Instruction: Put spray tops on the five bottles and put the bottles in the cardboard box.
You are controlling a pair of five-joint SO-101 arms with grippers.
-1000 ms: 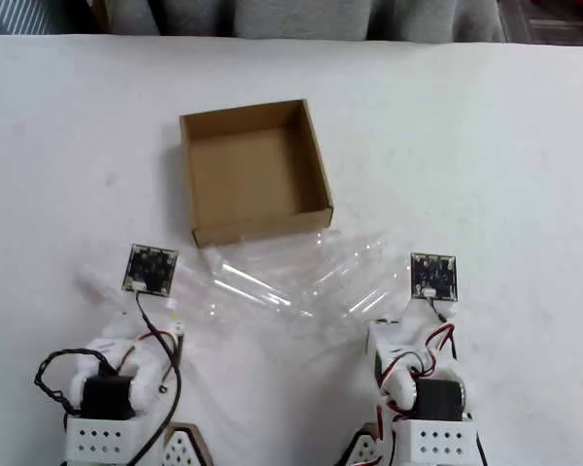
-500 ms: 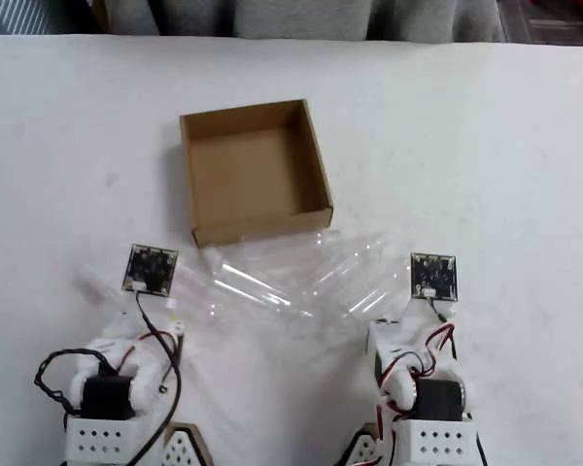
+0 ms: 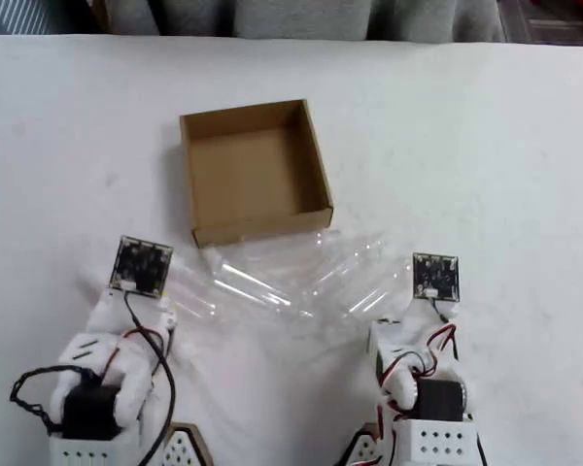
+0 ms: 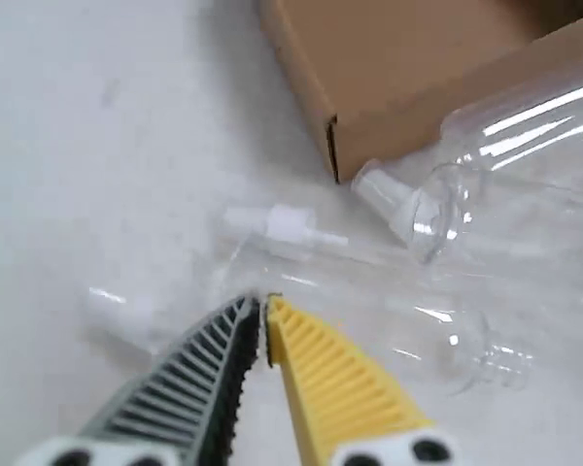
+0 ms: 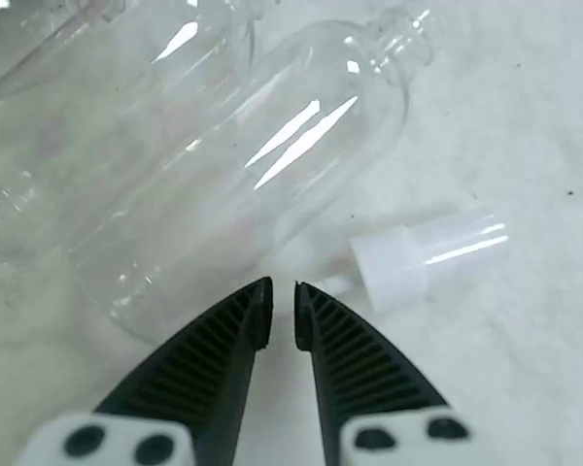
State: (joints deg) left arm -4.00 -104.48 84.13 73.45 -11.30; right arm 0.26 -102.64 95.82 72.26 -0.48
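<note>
Bottles: clear bottles (image 3: 291, 277) lie on their sides in a loose fan on the table (image 3: 486, 146), between the box and the two arms. They overlap, so the count cannot be told.
Bottles, left wrist view: one bottle (image 4: 525, 126) lies along the box's outer wall, a white top at its end just past the box corner. A second bottle (image 4: 447, 330) lies nearer the gripper, neck open.
Bottles, right wrist view: one bottle (image 5: 272, 165) lies just ahead of the fingertips, its open neck pointing away from the gripper. Another bottle (image 5: 68, 107) lies alongside it.
Tops: one white top (image 4: 282, 225) lies on the table beyond the left gripper, near the box corner. Another top (image 5: 418, 257), white with a clear cap, lies just beside the bottle nearest the right gripper, apart from its neck.
Box: the box (image 3: 262, 225) stands open-topped on the table beyond the bottles, its near wall close to them.
Left gripper: the left gripper (image 4: 262, 309) is low over the table, jaws closed to a thin slit, holding nothing.
Right gripper: the right gripper (image 5: 282, 313) is low over the table, jaws nearly together with a narrow gap, holding nothing.
Arms: the left arm (image 3: 97, 388) and right arm (image 3: 418, 388) stand at the near table edge, either side of the fan.
</note>
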